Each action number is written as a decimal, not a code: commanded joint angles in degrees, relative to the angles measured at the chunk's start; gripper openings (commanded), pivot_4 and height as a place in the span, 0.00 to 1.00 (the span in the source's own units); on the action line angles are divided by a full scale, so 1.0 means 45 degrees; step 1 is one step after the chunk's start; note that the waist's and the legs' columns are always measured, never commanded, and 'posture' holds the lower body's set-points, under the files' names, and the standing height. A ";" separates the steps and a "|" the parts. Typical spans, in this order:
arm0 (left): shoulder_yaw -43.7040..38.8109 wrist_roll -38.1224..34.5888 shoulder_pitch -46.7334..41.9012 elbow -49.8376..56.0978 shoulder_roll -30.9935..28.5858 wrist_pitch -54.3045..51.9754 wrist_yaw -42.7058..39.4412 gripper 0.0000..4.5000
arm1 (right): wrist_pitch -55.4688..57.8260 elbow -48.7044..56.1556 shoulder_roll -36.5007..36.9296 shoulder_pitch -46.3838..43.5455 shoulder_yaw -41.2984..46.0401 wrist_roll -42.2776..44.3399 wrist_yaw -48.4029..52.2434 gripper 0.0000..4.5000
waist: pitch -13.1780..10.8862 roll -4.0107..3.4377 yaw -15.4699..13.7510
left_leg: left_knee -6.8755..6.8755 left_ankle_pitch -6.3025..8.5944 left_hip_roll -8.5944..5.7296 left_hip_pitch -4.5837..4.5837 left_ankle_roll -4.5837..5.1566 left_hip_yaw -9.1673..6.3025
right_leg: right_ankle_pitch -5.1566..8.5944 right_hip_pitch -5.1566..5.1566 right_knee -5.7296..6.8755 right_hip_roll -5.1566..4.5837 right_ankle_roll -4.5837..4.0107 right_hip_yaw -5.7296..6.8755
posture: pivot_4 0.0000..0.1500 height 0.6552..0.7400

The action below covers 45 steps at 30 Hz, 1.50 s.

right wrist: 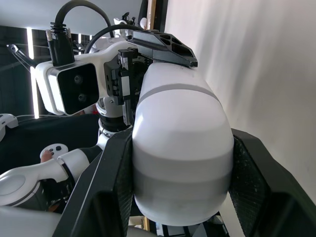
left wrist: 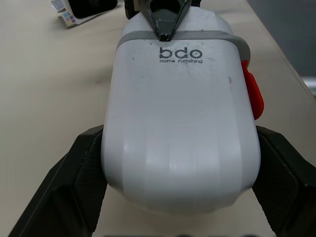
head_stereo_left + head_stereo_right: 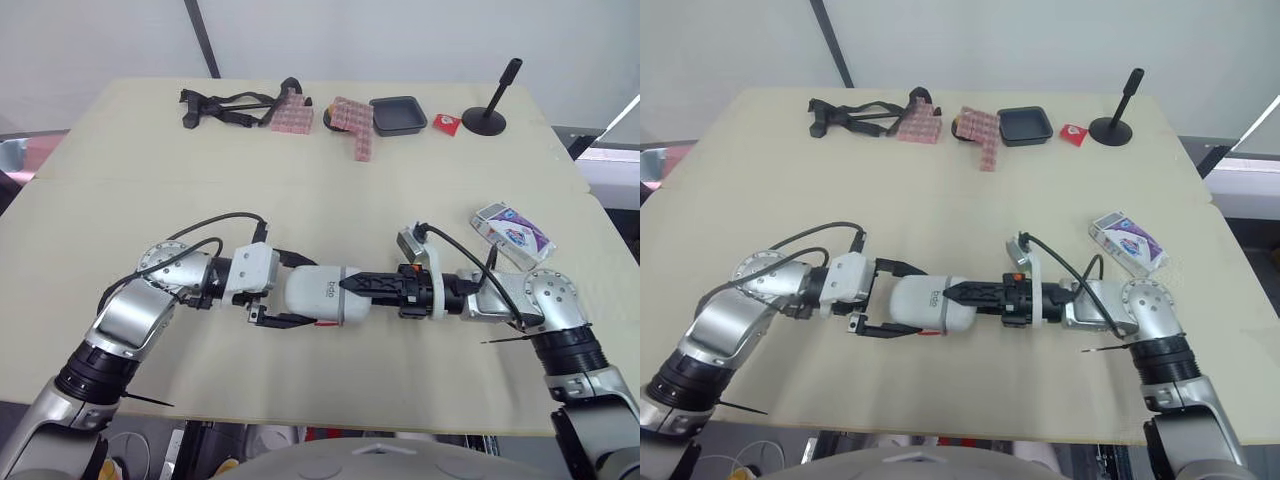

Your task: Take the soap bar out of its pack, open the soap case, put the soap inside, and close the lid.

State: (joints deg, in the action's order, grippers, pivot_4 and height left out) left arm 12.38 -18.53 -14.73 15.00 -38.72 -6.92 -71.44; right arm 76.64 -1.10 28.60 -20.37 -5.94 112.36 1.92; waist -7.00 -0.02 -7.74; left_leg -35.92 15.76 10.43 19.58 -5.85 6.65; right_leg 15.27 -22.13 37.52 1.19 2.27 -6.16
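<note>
1. Head view: white soap case [image 3: 322, 294] is held just above the desk [image 3: 300, 200], near the front edge, lying on its side btwn both arms. Left pincer [image 3: 298, 292] comes in from 9 o'clock with one finger on each long side of the case. Right pincer [image 3: 350, 287] comes in from 3 o'clock and clamps the other end. Soap pack [image 3: 512, 232] lies flat on the desk at approx 2 o'clock from the case, well apart. At 12 o'clock, along the far edge: black straps [image 3: 225, 106], pink patterned blocks [image 3: 352, 122], black tray [image 3: 398, 114], red packet [image 3: 446, 124], black stand [image 3: 490, 105].
2. Left wrist view: both fingers [image 2: 74, 182] are spread wide and pressed to the case's flanks. Lid seam looks closed; red latch [image 2: 253, 94] sits on one side. Tip of a right-pincer finger rests on the far end.
3. Right wrist view: black fingers [image 1: 106, 187] are tight on both sides of the case's rounded end, w/ the left wrist's camera block [image 1: 69, 91] beyond.
</note>
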 commanded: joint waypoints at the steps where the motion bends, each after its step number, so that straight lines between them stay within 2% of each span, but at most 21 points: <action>1: -0.0832 -0.0007 0.0324 -0.0598 -0.0513 0.0046 0.0180 0.77 | 0.0342 -0.0198 0.0919 0.0019 0.0379 0.0143 0.0141 0.47 | 0.0000 0.0001 -0.0007 | 0.0000 0.0000 0.0000 0.0001 0.0000 0.0000 | 0.0000 0.0000 -0.0001 0.0002 0.0000 0.0001 | 1.00 1.00; 12: -0.0834 -0.0032 0.0632 -0.0965 -0.0714 0.0607 0.0287 0.77 | -0.0032 -0.1439 0.0559 -0.0724 0.0811 0.0143 -0.1264 0.47 | 0.0000 0.0001 -0.0019 | -0.0004 -0.0001 -0.0001 0.0000 0.0002 0.0000 | 0.0000 0.0000 0.0002 0.0013 0.0000 0.0002 | 1.00 1.00; 19: -0.0738 0.0026 0.0728 -0.1158 -0.0723 0.0894 0.0293 0.77 | -0.0783 0.0816 0.0544 -0.0569 -0.0127 0.0143 -0.2420 0.47 | 0.0000 0.0001 -0.0043 | -0.0004 -0.0001 -0.0001 0.0001 0.0002 0.0000 | 0.0000 0.0000 0.0002 0.0013 0.0000 0.0003 | 1.00 1.00; 24: -0.0643 0.0000 0.0789 -0.1051 -0.0757 0.0898 0.0352 0.77 | -0.1268 0.1337 -0.0018 -0.0355 -0.0206 0.0143 -0.2644 0.47 | 0.0001 0.0002 -0.0025 | -0.0004 -0.0001 -0.0001 -0.0002 0.0002 0.0000 | 0.0000 0.0000 0.0002 0.0001 0.0000 0.0005 | 1.00 1.00; 25: -0.0632 -0.0010 0.0783 -0.1042 -0.0767 0.0897 0.0358 0.77 | -0.1259 0.1212 -0.0253 -0.0226 -0.0102 0.0143 -0.2637 0.70 | 0.0001 0.0002 -0.0013 | -0.0004 -0.0001 -0.0001 -0.0001 0.0002 0.0001 | 0.0000 0.0000 0.0003 -0.0001 0.0000 0.0004 | 1.00 1.00; 27: -0.0647 -0.0032 0.0758 -0.1008 -0.0769 0.0847 0.0375 0.77 | -0.1235 0.0935 -0.0614 -0.0089 0.0124 0.0143 -0.2659 0.82 | 0.0003 0.0006 0.0002 | -0.0002 -0.0001 0.0002 -0.0006 0.0001 0.0001 | 0.0000 0.0000 0.0004 -0.0002 0.0000 0.0003 | 1.00 1.00; 34: -0.0808 -0.0021 0.0778 -0.1055 -0.0680 0.1004 0.0504 0.77 | -0.0383 -0.0271 -0.2071 0.0131 0.1213 0.0143 -0.1911 0.82 | 0.0004 0.0007 0.0022 | -0.0002 -0.0001 0.0000 0.0001 0.0000 0.0001 | 0.0000 -0.0007 0.0006 -0.0026 0.0000 0.0010 | 1.00 1.00; 45: -0.0933 -0.0024 0.0569 -0.0891 -0.0647 0.0789 0.0717 0.77 | 0.1057 -0.1892 -0.1599 -0.0737 0.0854 0.0143 -0.0611 0.82 | 0.0004 0.0007 0.0035 | -0.0004 -0.0002 -0.0001 -0.0003 0.0002 0.0001 | 0.0000 -0.0006 0.0011 -0.0020 0.0000 0.0011 | 1.00 1.00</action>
State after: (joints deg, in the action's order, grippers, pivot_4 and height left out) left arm 9.83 -18.27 -11.66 9.70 -41.10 -3.34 -68.49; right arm 80.88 -9.80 21.45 -22.52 -1.91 111.65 -1.91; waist -6.98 0.01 -7.58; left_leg -35.94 15.75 10.43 19.55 -5.84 6.66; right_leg 15.27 -22.15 37.58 1.11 2.27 -6.12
